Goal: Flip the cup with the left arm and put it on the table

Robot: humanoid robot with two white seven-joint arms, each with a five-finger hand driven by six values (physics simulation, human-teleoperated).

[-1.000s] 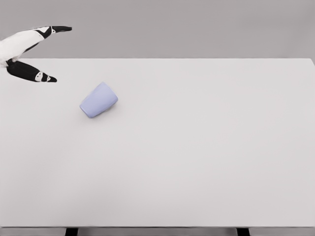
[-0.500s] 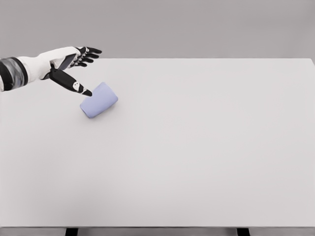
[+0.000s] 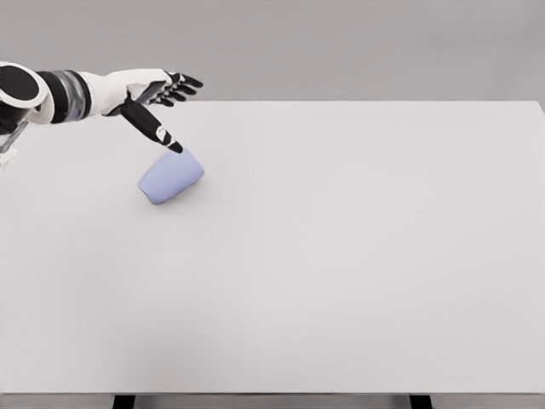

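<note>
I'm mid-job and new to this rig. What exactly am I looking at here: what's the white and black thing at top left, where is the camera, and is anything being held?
This is a simulator's render seen from a camera on the robot's head, looking down at a white table. The white and black thing is the robot's left hand, reaching in from the left edge on its arm. Its fingers are spread and it holds nothing; the thumb points down toward the cup, with its tip at the cup's upper edge. The cup is pale blue and lies tipped on its side on the table. The right arm is out of view.
</note>
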